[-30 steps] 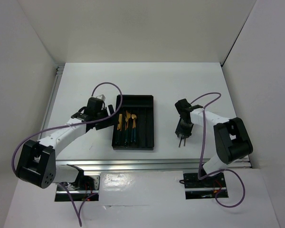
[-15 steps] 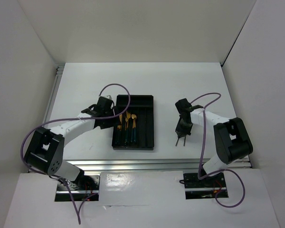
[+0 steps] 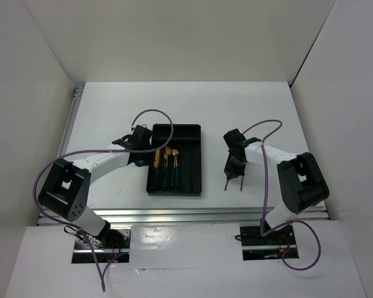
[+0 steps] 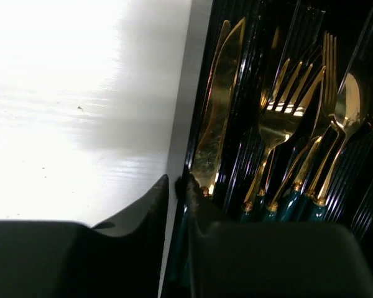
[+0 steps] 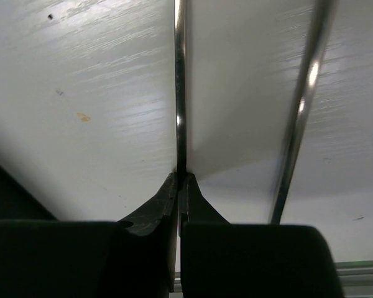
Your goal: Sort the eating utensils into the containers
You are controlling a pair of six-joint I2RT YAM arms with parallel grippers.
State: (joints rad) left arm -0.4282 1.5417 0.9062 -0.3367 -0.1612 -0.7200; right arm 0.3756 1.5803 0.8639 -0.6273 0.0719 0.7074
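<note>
The black tray (image 3: 193,133) holds gold-headed, teal-handled utensils in its left compartments: knives (image 4: 221,112), forks (image 4: 280,118), a spoon (image 4: 348,105). My left gripper (image 4: 177,184) (image 3: 148,154) sits at the tray's left wall (image 4: 189,93). Its jaws are nearly together, with the wall in the narrow gap. Right of the tray, my right gripper (image 5: 181,177) (image 3: 232,166) is shut on one thin chopstick (image 5: 180,93). The other chopstick (image 5: 301,112) lies free beside it. Both chopsticks (image 3: 227,182) point toward the near edge.
The tray's right compartments (image 3: 195,162) show only black. The white table (image 3: 112,112) is walled on three sides. A metal rail (image 3: 174,214) runs along the near edge. Purple cables loop over both arms.
My left gripper moved right to the tray's left wall and its jaws closed in. My right gripper shut on a chopstick and shifted left, drawing it away from the other one.
</note>
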